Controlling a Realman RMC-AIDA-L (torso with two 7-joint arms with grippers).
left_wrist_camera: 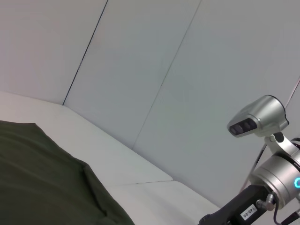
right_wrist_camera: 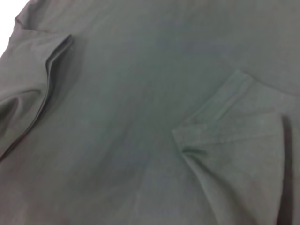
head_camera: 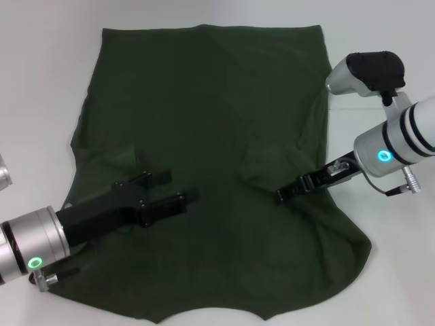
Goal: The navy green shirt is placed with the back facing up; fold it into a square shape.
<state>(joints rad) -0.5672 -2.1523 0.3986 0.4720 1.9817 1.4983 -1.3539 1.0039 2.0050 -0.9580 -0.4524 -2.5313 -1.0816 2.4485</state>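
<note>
white counter all around, pale wall panels behind it in the left wrist view, and the navy green shirt lies spread across the middle, plain side up, no lettering showing. both sleeves are folded inward onto the body of the shirt: one flap near the left gripper, one near the right, with soft wrinkles around each. the left gripper reaches in from the robot's left, low over the cloth, its two black fingers apart, nothing visibly between them. the right gripper comes in from the right, its fingers pointed at the folded sleeve edge; whether they are apart or together, one cannot tell. right wrist view shows only dark fabric, a folded sleeve corner and a long crease. left wrist view catches the shirt's edge and the right arm beyond.
</note>
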